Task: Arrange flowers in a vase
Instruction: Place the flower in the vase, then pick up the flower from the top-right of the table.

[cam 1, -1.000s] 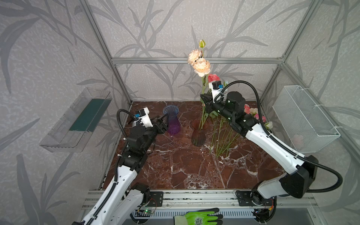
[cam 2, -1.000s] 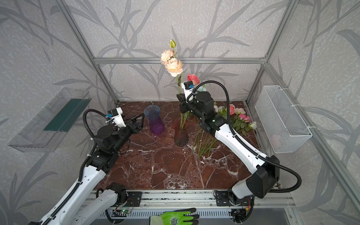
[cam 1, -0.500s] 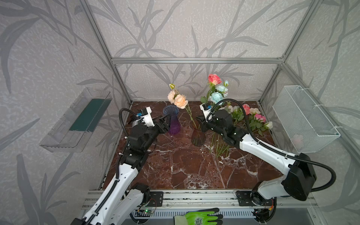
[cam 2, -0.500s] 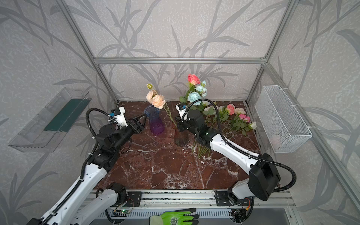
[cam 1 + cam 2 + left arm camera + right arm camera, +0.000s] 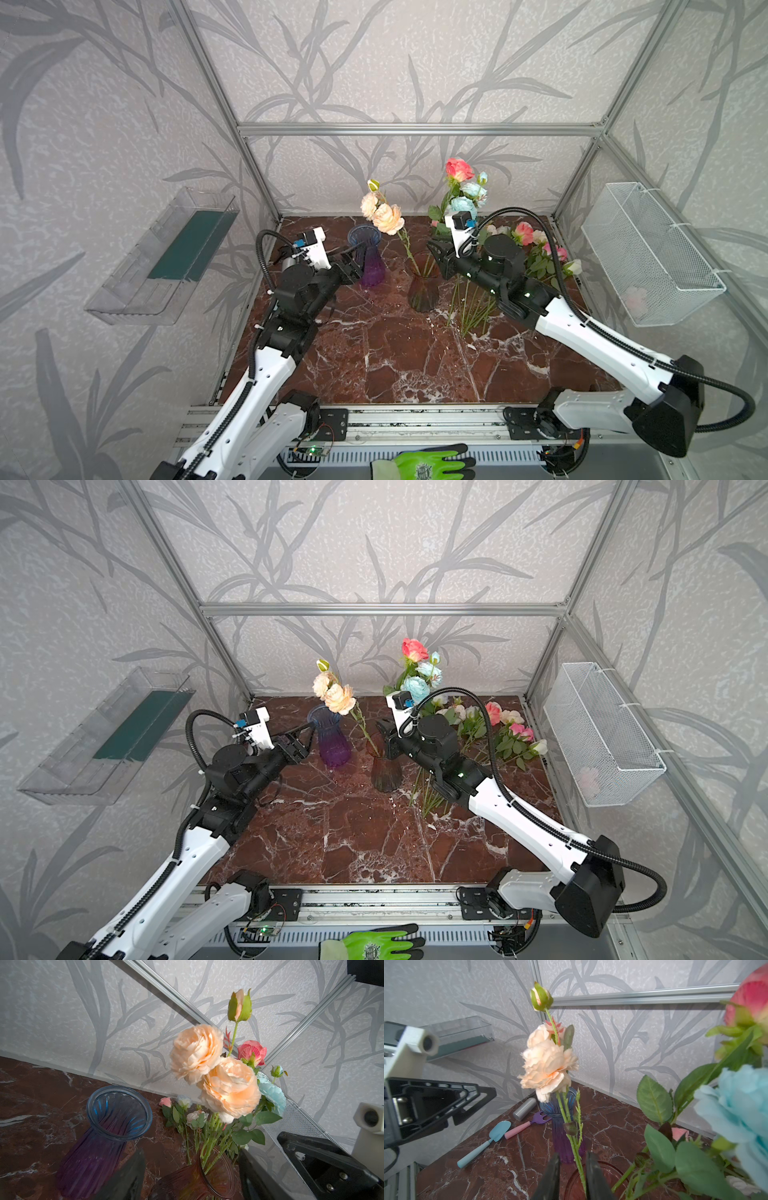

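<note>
right tool: jaws slightly apart astride stem of peach peony spray, standing in brown ribbed glass vase mid-frame, so we read release | left tool: open, empty, beside purple glass vase

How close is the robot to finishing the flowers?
Partway. Done: the brown vase holds the peach peony stem and a pink-and-blue bunch. In hand: the right claw sits open around the peach stem near the rim. Left: a pile of flowers lies on the table, and the purple vase is empty.

Flowers in vase, loose flowers beside
</note>
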{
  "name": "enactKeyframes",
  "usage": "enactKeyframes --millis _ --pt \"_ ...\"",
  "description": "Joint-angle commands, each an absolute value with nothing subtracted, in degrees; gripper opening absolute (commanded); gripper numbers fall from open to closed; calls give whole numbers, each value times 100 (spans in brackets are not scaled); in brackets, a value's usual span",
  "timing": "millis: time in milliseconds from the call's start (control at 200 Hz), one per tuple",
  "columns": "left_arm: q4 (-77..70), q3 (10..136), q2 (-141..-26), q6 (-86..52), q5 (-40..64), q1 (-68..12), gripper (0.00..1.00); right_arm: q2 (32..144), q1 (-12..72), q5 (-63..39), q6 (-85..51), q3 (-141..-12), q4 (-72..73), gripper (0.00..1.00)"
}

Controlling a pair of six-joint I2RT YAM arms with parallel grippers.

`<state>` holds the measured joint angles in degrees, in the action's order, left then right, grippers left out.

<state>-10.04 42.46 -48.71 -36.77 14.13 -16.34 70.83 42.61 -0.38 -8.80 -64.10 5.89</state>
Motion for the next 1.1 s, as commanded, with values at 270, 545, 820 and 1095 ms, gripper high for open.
enactKeyframes --millis 270,545,820,1095 --pt "-914 4244 -5056 -3366 1262 -3467 66 5142 3156 223 -2148 -4651 -674 24" --pt "-983 4278 -5616 -3408 1562 -4423 66 6314 723 -1943 -3225 -3856 -266 24" --pt "-868 4451 -5958 -3394 1888 -4506 68 8849 713 -2040 -3250 -4949 75 29" --pt "-568 4452 -5612 -3031 1247 -4493 71 10597 846 -1967 -3095 -6440 -390 41"
